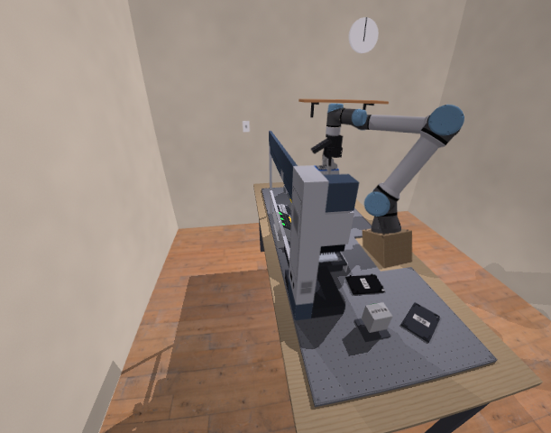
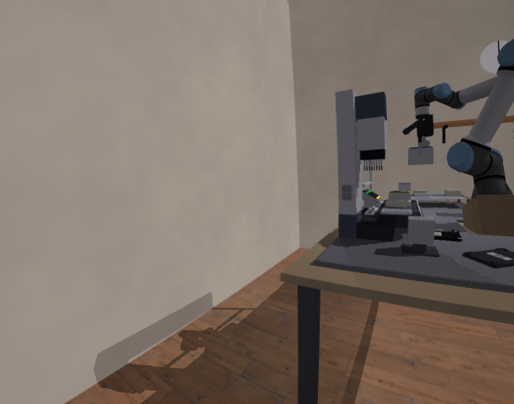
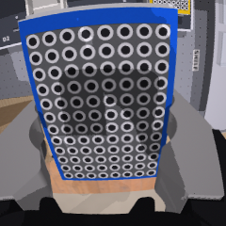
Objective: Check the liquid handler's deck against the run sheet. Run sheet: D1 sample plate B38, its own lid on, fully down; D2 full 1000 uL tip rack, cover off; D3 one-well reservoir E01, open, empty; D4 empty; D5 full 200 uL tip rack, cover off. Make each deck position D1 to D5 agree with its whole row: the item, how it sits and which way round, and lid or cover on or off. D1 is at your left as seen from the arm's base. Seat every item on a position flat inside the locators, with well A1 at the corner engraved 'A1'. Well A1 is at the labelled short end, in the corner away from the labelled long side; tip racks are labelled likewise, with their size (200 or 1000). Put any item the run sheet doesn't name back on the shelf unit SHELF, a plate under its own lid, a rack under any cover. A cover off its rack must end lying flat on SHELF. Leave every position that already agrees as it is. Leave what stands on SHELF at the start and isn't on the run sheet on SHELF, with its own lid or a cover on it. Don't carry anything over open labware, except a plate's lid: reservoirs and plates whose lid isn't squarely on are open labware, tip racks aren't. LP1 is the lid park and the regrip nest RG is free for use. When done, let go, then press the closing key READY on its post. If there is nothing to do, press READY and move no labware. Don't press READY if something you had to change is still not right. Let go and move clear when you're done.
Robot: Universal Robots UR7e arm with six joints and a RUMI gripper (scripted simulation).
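My gripper (image 1: 327,161) (image 2: 421,146) (image 3: 105,92) is shut on a blue tip rack (image 2: 420,155) (image 3: 101,89) with its cover off. The rack is full of tips, seen as rows of white rings in the wrist view. I hold it high in the air beside the liquid handler's head (image 1: 343,190) (image 2: 370,125), well above the deck. In the top view the rack is almost hidden behind that head. A yellow tip rack (image 3: 181,5) shows at the top edge of the wrist view, on the deck far below. The deck positions are mostly hidden by the held rack.
The liquid handler's tall column (image 1: 307,233) (image 2: 347,161) stands close to the left of the held rack. A grey box on a post (image 1: 377,317) (image 2: 421,230) and two black pads (image 1: 364,284) (image 1: 419,320) lie at the near end. Labware stands on the low shelf unit (image 2: 439,194).
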